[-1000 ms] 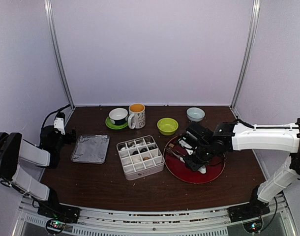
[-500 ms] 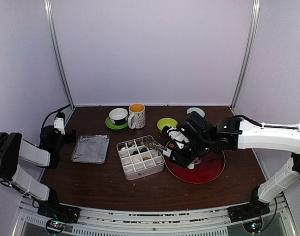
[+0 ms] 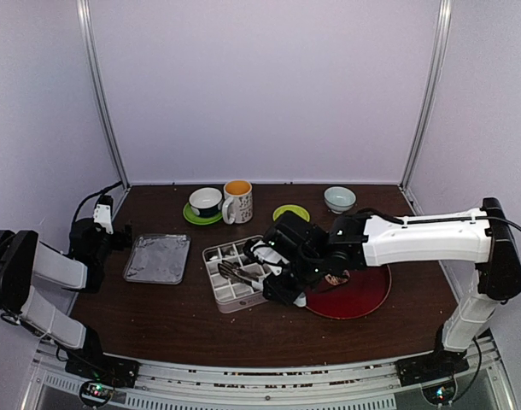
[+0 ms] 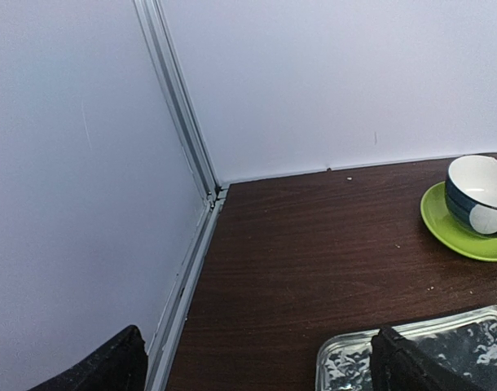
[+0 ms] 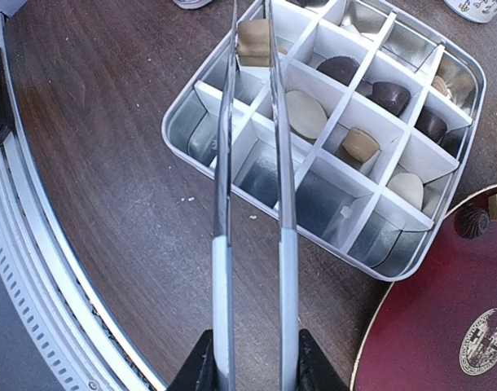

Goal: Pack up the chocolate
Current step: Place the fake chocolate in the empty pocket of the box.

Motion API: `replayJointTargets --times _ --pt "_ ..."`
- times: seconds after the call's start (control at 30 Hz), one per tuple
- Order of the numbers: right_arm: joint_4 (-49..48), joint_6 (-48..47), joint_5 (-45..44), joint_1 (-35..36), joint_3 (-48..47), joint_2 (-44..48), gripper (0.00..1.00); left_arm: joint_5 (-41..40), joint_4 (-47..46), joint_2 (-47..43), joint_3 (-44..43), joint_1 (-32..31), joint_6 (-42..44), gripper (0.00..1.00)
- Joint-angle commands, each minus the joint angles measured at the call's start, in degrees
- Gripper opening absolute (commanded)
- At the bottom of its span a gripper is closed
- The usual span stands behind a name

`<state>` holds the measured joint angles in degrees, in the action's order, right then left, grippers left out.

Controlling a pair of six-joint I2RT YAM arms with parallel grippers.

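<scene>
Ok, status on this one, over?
Left gripper open, idle beside foil tray. Right gripper shut on tongs, tan chocolate pinched over the divided box. Nothing blocking.

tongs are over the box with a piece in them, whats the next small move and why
Probably lower the tongs a little toward an empty cell before the right claw eases off. Their tips pinch the tan chocolate above the divided box, apparently not yet down inside a compartment, and several compartments near it are bare.

Brown, dark, cream chocolates (image 5: 305,114) in box (image 5: 187,126) compartments
</scene>
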<state>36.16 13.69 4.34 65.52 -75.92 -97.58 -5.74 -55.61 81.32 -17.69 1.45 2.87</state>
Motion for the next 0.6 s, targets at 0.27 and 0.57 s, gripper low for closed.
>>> replayJointTargets --times 0.27,0.57 --pt "-1.9 -1.2 1.2 0.5 -3.3 -2.9 0.26 0.5 -2.2 0.3 -1.3 0.4 -0.5 0.98" --pt "-1.6 -1.9 1.7 0.6 -3.4 -3.5 0.3 0.5 -2.3 0.3 -1.3 0.4 -0.5 0.98"
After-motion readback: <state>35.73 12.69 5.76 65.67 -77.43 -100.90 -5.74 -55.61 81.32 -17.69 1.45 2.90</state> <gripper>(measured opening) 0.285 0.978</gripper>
